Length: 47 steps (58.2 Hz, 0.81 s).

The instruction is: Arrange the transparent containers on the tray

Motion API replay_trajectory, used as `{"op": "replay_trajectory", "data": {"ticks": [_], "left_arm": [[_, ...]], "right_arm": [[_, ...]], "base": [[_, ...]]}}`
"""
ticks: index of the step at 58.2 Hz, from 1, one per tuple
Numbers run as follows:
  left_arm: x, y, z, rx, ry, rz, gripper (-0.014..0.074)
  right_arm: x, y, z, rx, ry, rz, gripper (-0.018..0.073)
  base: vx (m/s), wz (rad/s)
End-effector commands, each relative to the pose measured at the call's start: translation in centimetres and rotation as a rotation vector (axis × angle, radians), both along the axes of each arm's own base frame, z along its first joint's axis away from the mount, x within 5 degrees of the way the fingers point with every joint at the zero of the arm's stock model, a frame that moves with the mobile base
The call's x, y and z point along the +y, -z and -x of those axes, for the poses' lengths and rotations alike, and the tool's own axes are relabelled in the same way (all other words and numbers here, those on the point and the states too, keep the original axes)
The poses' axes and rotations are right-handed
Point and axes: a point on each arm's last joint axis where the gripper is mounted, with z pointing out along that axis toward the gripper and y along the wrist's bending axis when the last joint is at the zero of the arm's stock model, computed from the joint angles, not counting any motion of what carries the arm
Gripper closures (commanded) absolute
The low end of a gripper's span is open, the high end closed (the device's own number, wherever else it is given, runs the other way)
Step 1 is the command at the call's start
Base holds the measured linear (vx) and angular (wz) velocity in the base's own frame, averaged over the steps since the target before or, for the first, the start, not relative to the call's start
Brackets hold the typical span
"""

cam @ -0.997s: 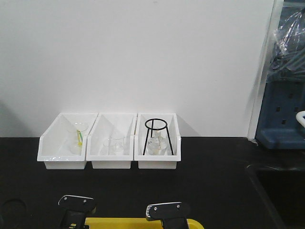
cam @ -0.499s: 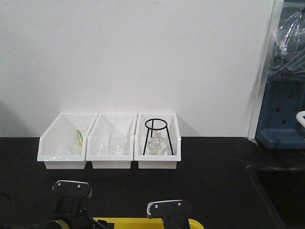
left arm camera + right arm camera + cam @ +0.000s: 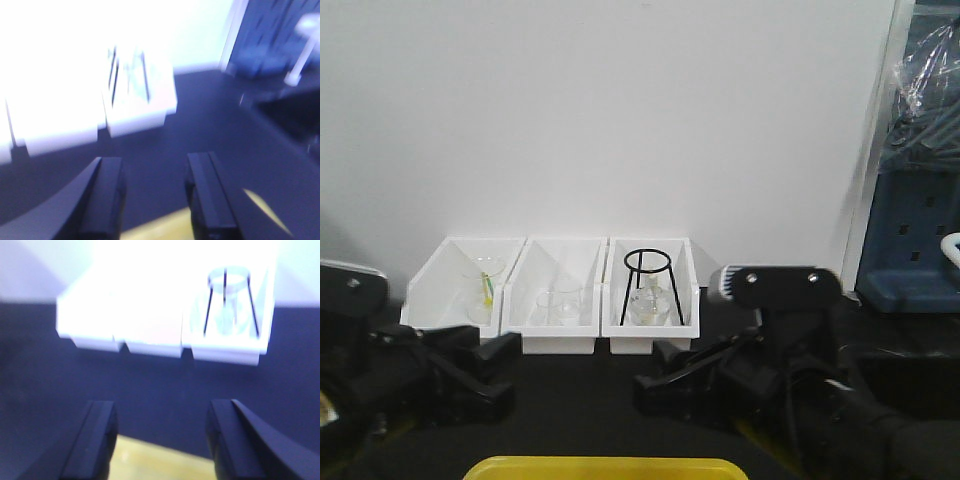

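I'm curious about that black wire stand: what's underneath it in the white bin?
A round clear glass flask sits under the black wire stand in the right bin. Its base is hidden by the bin's front wall.

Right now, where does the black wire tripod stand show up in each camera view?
Front view: black wire tripod stand in the rightmost white bin, centre frame.
Left wrist: blurred dark legs, upper left of centre.
Right wrist: upper right.
Shared landmark: the yellow tray at the bottom edge.

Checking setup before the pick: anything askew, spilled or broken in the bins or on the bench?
Nothing stands out. The three white bins sit side by side against the wall, glassware inside upright, the black ring stand upright. No spill on the bench. Wrist views are too blurred for detail.
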Motion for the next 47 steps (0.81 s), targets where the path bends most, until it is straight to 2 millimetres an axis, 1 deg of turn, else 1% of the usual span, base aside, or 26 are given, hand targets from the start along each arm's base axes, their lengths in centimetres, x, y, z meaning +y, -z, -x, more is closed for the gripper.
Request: {"op": "replay_trajectory", "data": {"ticks": [1, 9, 14, 17, 34, 47], "left_arm": [[1.2, -4.3, 2.3, -0.194, -0.005, 0.053, 0.0229], [2.5, -6.2, 5.3, -0.235, 0.016, 0.075, 0.0272], [3.0, -6.8, 6.1, -0.257, 0.018, 0.089, 0.0293], [3.1, -7.0, 6.4, -0.265, 0.018, 0.095, 0.0303], [3.0, -6.9, 6.3, -0.26, 0.018, 0.093, 0.0344], [3.1, -6.9, 6.3, -0.263, 0.017, 0.09, 0.0347]], "right_arm": [[-1.4, -3.5, 1.2, -0.109, -0.011, -0.048, 0.0156], [-2.5, -5.2, 2.3, -0.155, -0.008, -0.095, 0.0208], [-2.6, -5.3, 2.4, -0.158, -0.006, -0.097, 0.0234], [-2.6, -5.2, 2.3, -0.155, -0.006, -0.095, 0.0248], [-2.6, -5.2, 2.3, -0.155, -0.007, -0.096, 0.0325], [-2.6, -5.2, 2.3, -0.155, -0.007, -0.095, 0.033]], "base": [[0.0, 0.0], [0.0, 0.0], [0.0, 0.0], [0.0, 0.0], [0.0, 0.0], [0.0, 0.0]]}}
